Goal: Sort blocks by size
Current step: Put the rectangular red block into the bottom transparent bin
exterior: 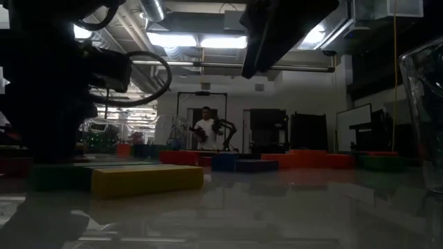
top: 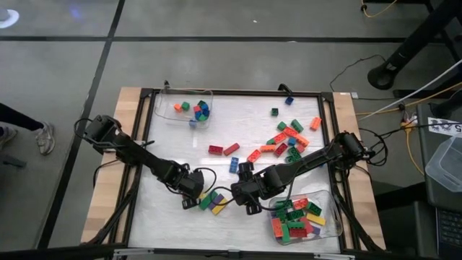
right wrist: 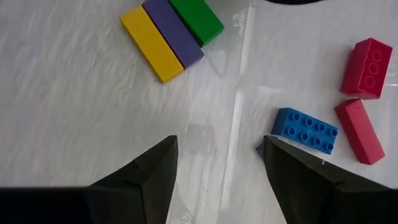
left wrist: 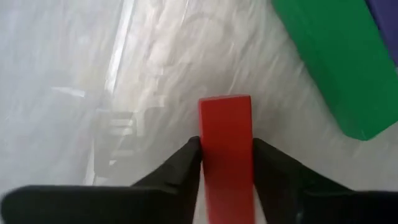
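White glossy table (top: 180, 148) under ceiling strip lights (exterior: 201, 41), person (exterior: 205, 128) beyond.

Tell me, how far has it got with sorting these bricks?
Partly done: a few short bricks lie in the far clear tray, many long ones in the near clear tray. The left pincer grips a red brick. The right pincer hangs open. A scattered pile remains.

Green block (left wrist: 339, 62) cut off by edge
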Robot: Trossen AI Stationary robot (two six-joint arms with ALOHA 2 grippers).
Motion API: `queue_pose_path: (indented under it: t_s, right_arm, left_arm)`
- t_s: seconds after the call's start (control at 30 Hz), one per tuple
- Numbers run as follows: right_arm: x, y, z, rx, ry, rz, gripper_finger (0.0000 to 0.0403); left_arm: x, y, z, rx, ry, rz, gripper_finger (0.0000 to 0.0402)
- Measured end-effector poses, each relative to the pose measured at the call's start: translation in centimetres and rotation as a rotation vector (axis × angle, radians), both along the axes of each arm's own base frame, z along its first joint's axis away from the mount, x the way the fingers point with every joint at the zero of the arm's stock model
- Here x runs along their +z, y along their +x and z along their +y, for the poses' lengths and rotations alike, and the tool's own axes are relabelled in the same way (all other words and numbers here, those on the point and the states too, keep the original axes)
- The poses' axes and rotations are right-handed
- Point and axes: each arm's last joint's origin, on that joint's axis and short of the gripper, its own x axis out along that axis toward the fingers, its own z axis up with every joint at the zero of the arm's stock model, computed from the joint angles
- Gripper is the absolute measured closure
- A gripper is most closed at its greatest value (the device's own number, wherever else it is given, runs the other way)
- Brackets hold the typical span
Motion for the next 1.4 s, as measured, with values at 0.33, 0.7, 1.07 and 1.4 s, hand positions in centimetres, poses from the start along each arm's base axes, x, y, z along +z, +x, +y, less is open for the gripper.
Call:
queue_pose_path:
  t_s: [0.33, 0.7, 1.07, 1.4]
  right_arm:
    - [0.5, 1.2, 0.5, 0.062, 0.021, -0.132, 0.0169]
    - [1.6, 1.2, 3.6, 0.326, -0.249, -0.328, 0.0169]
    - [3.0, 1.8, 5.0, 0.448, -0.456, -0.5, 0.0169]
    - [3.4, 2.0, 5.2, 0.482, -0.48, -0.538, 0.0177]
  left_arm:
    - [4.6, 1.6, -0.8, -0.058, -0.078, -0.182, 0.0321]
    - [10.4, 2.4, -1.4, -0.219, -0.16, -0.427, 0.0302]
    - [13.7, 2.8, -1.5, -0.302, -0.19, -0.692, 0.0303]
    - [14.3, 3.1, -1.7, -0.321, -0.203, -0.756, 0.0301]
